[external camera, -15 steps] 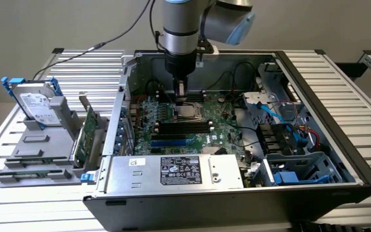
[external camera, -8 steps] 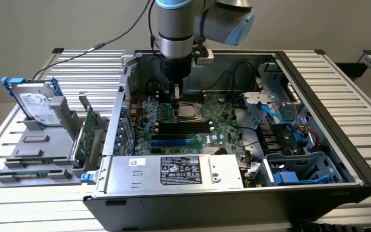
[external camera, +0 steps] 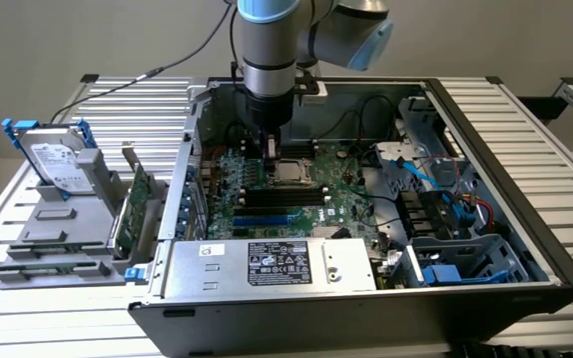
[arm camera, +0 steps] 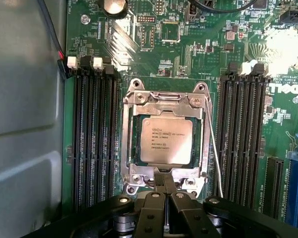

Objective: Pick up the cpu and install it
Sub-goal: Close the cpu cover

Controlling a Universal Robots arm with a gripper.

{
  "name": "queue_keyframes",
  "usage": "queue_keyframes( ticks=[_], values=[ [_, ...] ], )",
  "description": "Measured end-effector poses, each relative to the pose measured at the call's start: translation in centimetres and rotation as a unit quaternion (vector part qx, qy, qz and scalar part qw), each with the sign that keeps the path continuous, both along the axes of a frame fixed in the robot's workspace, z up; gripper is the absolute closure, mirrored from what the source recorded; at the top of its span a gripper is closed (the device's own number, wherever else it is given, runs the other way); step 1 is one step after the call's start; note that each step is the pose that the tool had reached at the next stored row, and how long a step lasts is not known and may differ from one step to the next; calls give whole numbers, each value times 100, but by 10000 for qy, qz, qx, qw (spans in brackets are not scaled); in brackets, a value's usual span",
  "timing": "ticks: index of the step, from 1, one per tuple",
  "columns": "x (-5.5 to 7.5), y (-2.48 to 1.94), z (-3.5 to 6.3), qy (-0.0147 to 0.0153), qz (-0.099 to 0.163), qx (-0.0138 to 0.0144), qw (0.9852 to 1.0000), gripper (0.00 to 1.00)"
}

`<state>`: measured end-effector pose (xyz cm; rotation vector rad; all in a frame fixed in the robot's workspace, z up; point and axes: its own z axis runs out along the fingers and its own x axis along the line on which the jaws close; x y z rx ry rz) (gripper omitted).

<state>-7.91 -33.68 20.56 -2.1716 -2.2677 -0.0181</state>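
White "DELL" lettering [arm camera: 285,89] was printed on the green motherboard [arm camera: 188,54], beside one bank of black memory slots [arm camera: 246,134]. The cpu [arm camera: 162,140] was seated flat in its socket, ringed by the metal socket frame [arm camera: 130,144], between the two banks of slots. Its dull silver top faced upward and bore several lines of small dark print, opened by what appeared to be an Intel mark; the rest could not be read. The chip was nearly square, so no long axis could be made out. Its edges were squared to the frame, and the print lines ran crosswise to the memory slots.

The gripper [arm camera: 165,181] was seen with its fingers pressed together and nothing clasped between them. Its tip was poised at the frame edge just beside the cpu; contact could not be judged.

In the exterior view the gripper was positioned inside the open computer case [external camera: 525,224] on the slatted counter [external camera: 525,104]. A labelled power supply [external camera: 266,262] and a labelled hard drive [external camera: 56,158] were visible, their print too small to read.
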Motion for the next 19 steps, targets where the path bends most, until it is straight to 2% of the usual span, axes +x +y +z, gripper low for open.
queue_keyframes(
  ticks=[7, 13, 19],
  values=[
    [-16, -1, -33, 2, 4, -2, 10000, 89],
    [-24, 1, 39, 0, 3, 0, 10000, 89],
    [-140, 0, 40, 0, 6, 0, 10000, 89]
  ],
)
